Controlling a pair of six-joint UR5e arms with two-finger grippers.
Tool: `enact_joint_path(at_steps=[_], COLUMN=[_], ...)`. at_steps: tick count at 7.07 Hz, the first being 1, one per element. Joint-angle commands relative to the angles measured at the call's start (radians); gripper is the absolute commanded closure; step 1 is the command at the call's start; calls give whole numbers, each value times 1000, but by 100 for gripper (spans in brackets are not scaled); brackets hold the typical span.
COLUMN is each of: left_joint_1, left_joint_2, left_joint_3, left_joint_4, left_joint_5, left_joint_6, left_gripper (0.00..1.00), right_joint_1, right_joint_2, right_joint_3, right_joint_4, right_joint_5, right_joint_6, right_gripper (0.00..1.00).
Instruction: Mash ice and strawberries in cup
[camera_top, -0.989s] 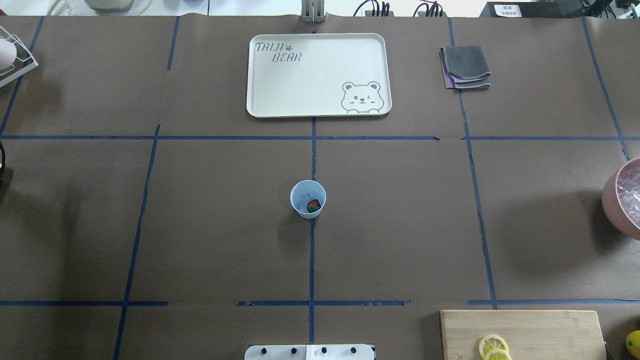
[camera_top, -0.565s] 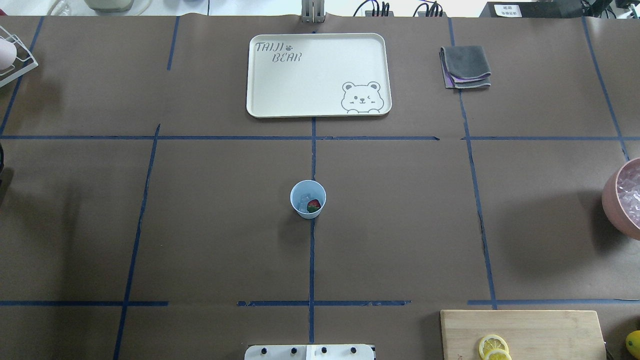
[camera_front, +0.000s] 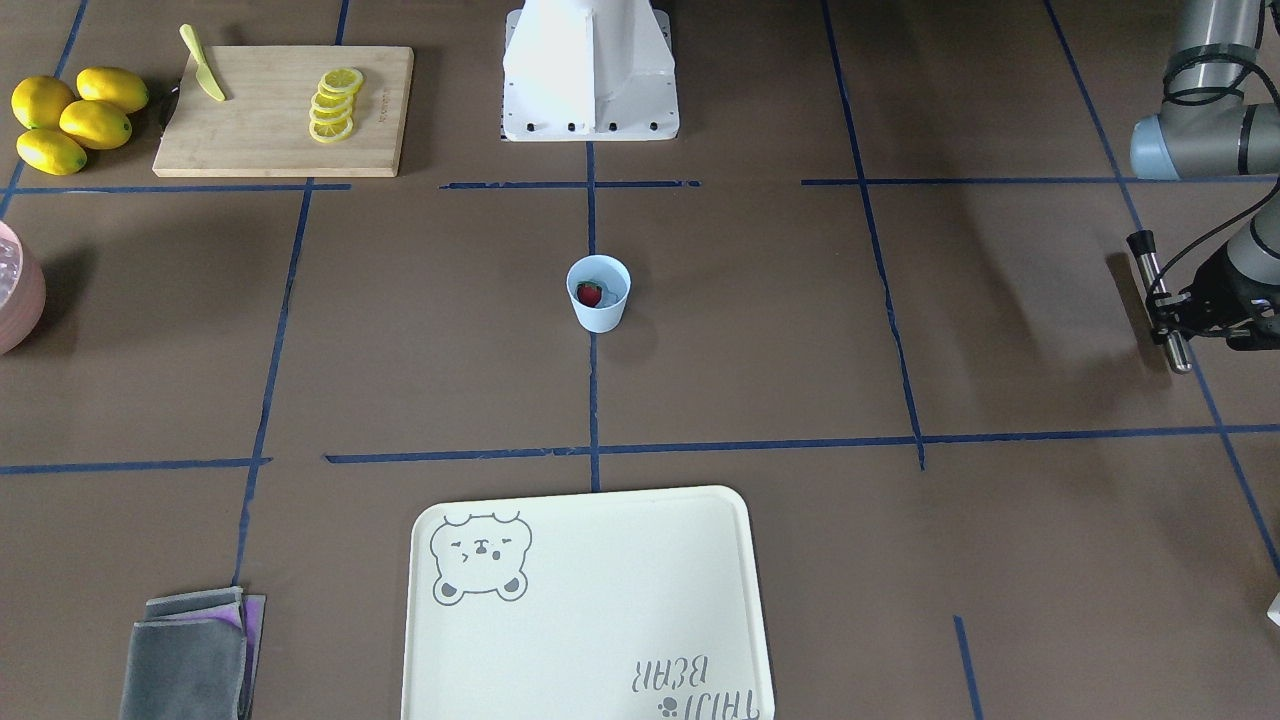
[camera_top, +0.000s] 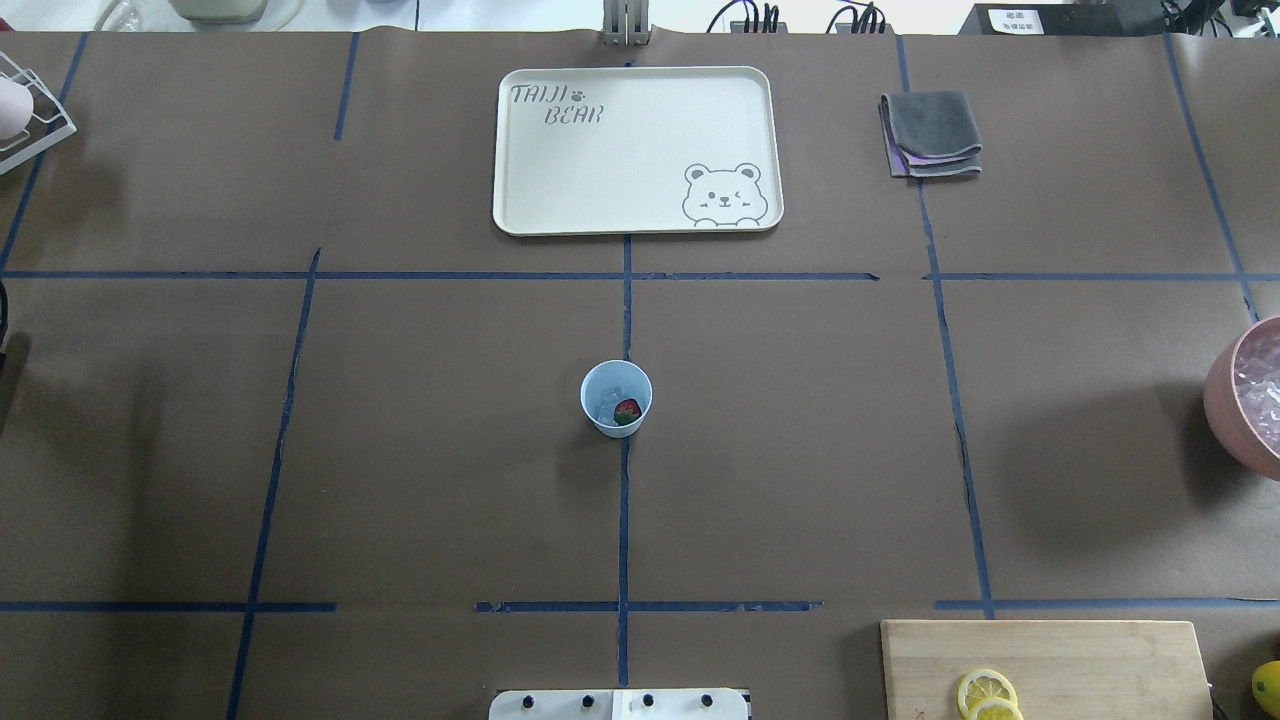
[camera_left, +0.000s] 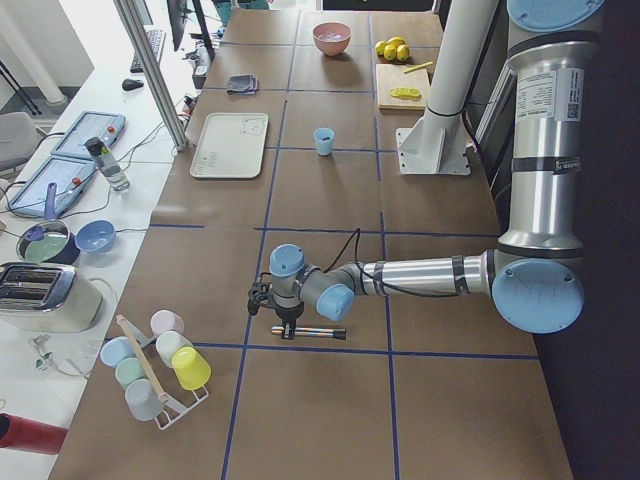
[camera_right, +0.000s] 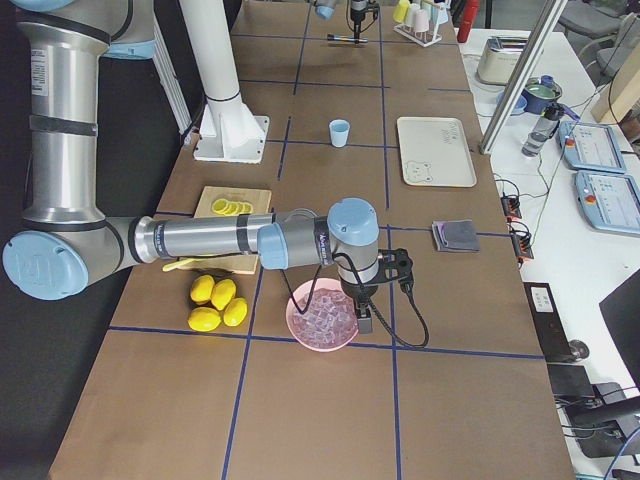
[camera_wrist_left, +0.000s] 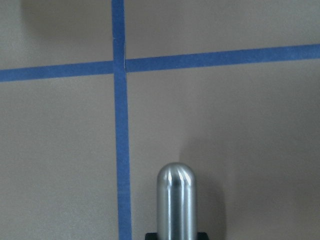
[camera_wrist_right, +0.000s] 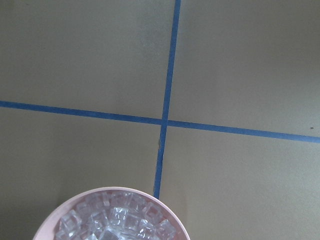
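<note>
The pale blue cup (camera_top: 616, 398) stands upright at the table's middle; it also shows in the front view (camera_front: 598, 293). Inside it lie a red strawberry (camera_top: 627, 410) and faint clear ice (camera_top: 604, 402). My left gripper (camera_front: 1172, 318) is far off at the table's left end, shut on a steel muddler rod (camera_front: 1160, 300) held just above the table. The rod's rounded end shows in the left wrist view (camera_wrist_left: 176, 200). My right gripper (camera_right: 365, 315) hangs over a pink bowl (camera_right: 300, 335) of ice cubes. I cannot tell whether it is open or shut.
A cream bear tray (camera_top: 640, 150) lies at the far middle and a folded grey cloth (camera_top: 932, 135) to its right. A cutting board (camera_top: 1100, 660) with lemon slices, whole lemons (camera_front: 70, 115) and a cup rack (camera_left: 155, 365) sit at the table's ends.
A dark part at the left edge of the overhead view has drawn back slightly. The cup and its contents have not moved.
</note>
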Motion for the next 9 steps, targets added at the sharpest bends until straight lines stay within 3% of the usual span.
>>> enact_joint_path(at_steps=[1, 5, 6, 7, 9], left_joint_1=[0, -53, -77, -136, -225], left_joint_2=[2, -9, -11, -17, -37], left_joint_3=[-1, -12, -14, -26, -178], left_joint_4=[-9, 6, 49, 115, 431], left_joint_5=[3, -27, -120, -153, -150], left_joint_6=[5, 8, 52, 150, 348], left_gripper=[1, 0, 0, 0, 0], right_joint_1=[1, 1, 1, 1, 1], right_joint_2=[0, 0, -2, -3, -5], right_joint_3=[0, 8, 8, 8, 6], right_joint_4=[0, -2, -2, -2, -2], right_joint_5=[0, 3, 5, 5, 5], right_joint_6=[0, 0, 0, 2, 0], right_gripper=[0, 0, 0, 0, 0])
